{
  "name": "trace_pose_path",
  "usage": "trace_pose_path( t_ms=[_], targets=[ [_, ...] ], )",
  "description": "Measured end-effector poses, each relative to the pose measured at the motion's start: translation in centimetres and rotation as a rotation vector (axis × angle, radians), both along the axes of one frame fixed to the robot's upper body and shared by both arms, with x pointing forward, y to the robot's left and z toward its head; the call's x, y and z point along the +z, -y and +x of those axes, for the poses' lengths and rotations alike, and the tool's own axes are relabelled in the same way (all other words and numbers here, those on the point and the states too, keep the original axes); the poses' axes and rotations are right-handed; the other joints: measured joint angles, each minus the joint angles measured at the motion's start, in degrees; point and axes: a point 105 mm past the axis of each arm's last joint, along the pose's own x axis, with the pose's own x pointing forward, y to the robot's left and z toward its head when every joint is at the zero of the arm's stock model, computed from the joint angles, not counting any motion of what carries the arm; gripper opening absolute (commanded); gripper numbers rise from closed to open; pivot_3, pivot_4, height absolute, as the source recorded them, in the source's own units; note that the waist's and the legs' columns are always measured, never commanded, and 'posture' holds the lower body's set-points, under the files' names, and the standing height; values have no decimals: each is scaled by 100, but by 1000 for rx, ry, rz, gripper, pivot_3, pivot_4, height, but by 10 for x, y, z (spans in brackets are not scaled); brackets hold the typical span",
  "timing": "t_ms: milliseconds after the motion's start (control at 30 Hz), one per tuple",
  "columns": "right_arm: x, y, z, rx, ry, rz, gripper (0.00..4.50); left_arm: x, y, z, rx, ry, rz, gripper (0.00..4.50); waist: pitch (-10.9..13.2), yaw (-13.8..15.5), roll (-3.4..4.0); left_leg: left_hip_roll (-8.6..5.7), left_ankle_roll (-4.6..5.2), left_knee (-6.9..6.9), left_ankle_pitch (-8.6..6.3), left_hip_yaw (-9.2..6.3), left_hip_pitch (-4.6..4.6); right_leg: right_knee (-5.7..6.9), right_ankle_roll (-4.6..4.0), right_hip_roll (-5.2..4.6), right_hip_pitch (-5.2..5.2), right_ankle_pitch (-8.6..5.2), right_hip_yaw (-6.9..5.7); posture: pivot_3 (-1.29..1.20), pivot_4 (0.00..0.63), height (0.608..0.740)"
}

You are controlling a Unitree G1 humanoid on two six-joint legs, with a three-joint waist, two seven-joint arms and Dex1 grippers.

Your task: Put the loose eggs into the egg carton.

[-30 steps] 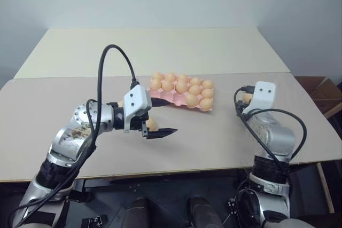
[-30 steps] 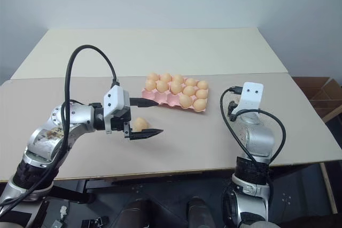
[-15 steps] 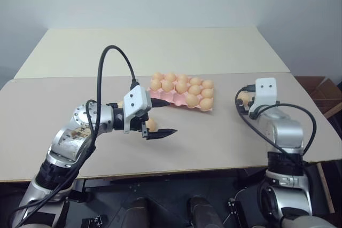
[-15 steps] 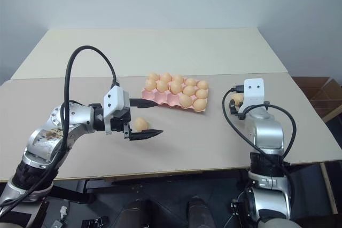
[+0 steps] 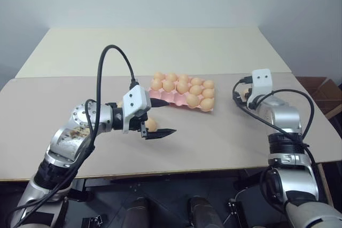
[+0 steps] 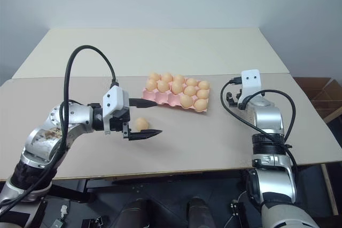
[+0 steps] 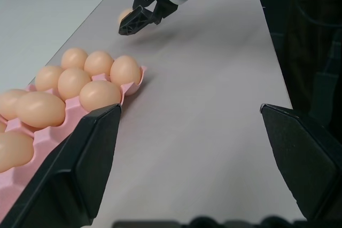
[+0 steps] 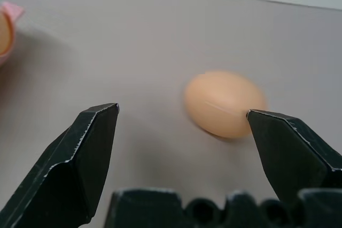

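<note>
The right gripper [image 8: 181, 132] has its jaws released and spread wide, nothing between them. Seen along them in the right wrist view, a loose egg [image 8: 224, 103] lies on the bare bench [image 8: 133, 41] just ahead, nearer one fingertip [image 8: 291, 153] than the other and partly hidden behind it; whether that fingertip touches it I cannot tell. In the head views this gripper sits near the bench's right edge, well apart from the egg carton [image 6: 160, 99], with the egg tucked behind its white wrist housing.

The left gripper [image 6: 150, 117] also has its jaws released, one black finger [image 6: 144, 102] reaching toward the carton's near left corner, the other lower and closer to the front edge. A second loose egg [image 6: 141, 124] rests on the bench beneath the raised gripper, not grasped; neither finger touches it.

The pink egg carton sits around the middle of the bench, slightly toward the right, its long side angled a little. Most of its cups hold eggs; bare pink cups show at its near left end. The left wrist view shows the filled rows [image 7: 80, 81] and the bare bench beyond.
</note>
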Motion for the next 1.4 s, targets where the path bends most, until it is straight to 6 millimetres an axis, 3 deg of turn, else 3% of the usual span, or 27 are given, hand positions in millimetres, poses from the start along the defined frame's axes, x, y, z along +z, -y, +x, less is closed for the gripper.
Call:
trace_pose_path(
  t_ms=[267, 500, 667, 800, 833, 1167, 1300, 1400],
  targets=[
    [-1, -3, 25, 58, 37, -70, 4449, 2, -1, 0, -4, 7, 8, 4500, 2, -46, 1, 1, 0, -3, 0, 1, 1, 0, 0, 3, -2, 0, 3, 0, 150, 740],
    [14, -10, 42, 30, 81, -142, 4449, 3, -2, 1, -1, 5, 15, 4500, 5, -26, 3, 1, 0, -4, 0, 1, 0, -1, 0, 1, -2, 0, 2, 0, 150, 740],
    [-3, -1, 40, -10, 24, -306, 4449, 2, -3, 1, 5, -1, 20, 4500, 5, -14, 3, -3, 0, -4, 0, 2, -1, -3, 0, -4, -1, 0, 2, 0, 150, 740],
    [-10, 5, 37, -45, -4, -312, 3564, 2, -3, 1, 8, -2, 19, 4500, 5, -32, 4, -2, 0, -4, 0, 1, 2, 0, 0, -3, 0, 0, 3, 0, 150, 740],
    [-9, 6, 37, -56, 1, -305, 3101, 3, -3, 1, 8, -1, 19, 4500, 5, -43, 4, -1, 0, -4, 0, 1, 3, 1, 0, -1, 1, 0, 3, 0, 150, 740],
    [7, -3, 43, -9, 81, -221, 17, 6, -2, 0, 19, -1, 5, 4500, 6, -40, 5, 0, 0, -3, 0, 1, 5, 2, 0, -1, 2, 1, 4, 0, 150, 740],
    [21, -10, 43, 39, 148, -165, 17, 8, -6, 0, 37, 2, -15, 4500, 7, -27, 6, 1, 0, -5, 0, 0, 3, 2, 1, -1, 1, 0, 3, 0, 150, 740],
    [20, -4, 35, 48, 157, -145, 17, 4, -11, -1, 53, -16, -17, 4500, 7, 0, 6, 0, 0, -6, 0, -1, 0, 1, 1, -3, 0, 0, 1, 0, 150, 740]
  ],
)
